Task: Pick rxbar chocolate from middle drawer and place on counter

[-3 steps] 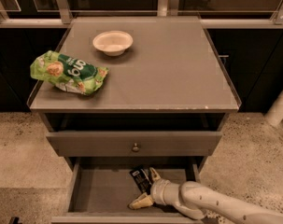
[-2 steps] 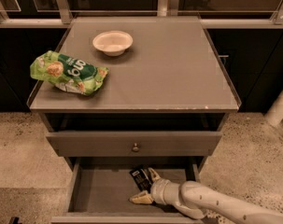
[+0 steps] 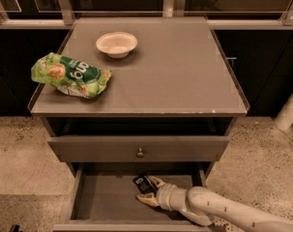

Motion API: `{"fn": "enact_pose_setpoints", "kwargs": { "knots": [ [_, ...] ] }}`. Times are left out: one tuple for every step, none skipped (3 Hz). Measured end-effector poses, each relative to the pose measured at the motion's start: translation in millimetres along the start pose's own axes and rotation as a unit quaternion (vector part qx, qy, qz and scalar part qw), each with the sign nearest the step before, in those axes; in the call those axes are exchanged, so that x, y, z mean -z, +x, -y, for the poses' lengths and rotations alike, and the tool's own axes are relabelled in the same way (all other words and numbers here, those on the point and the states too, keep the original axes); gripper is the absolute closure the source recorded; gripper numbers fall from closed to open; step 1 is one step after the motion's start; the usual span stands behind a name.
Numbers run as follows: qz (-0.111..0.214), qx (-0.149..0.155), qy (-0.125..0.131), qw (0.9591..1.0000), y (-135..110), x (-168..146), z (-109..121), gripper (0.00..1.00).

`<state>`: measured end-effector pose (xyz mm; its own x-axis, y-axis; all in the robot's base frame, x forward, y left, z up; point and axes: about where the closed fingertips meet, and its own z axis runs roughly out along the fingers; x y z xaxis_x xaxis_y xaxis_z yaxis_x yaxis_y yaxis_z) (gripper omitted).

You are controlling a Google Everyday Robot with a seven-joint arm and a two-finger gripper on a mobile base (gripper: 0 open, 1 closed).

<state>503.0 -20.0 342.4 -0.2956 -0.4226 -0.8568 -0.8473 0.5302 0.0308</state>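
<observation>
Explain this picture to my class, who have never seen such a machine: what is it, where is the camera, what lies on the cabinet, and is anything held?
The pale tube at the bottom right is a robot's single arm, ending in a two-finger gripper. One camera looks down on the cabinet from the front; its mount is not shown. On the counter lie a white bowl and a green snack bag. The middle drawer stands open, and the gripper is inside it, at a black rxbar chocolate. Whether it grips the bar cannot be told.
</observation>
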Motion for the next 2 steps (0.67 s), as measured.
{"fn": "enact_pose_setpoints", "kwargs": {
  "knots": [
    [0.0, 0.0, 0.0, 1.0, 0.0, 0.0, 0.0, 0.89],
    [0.0, 0.0, 0.0, 1.0, 0.0, 0.0, 0.0, 1.0]
  ]
}}
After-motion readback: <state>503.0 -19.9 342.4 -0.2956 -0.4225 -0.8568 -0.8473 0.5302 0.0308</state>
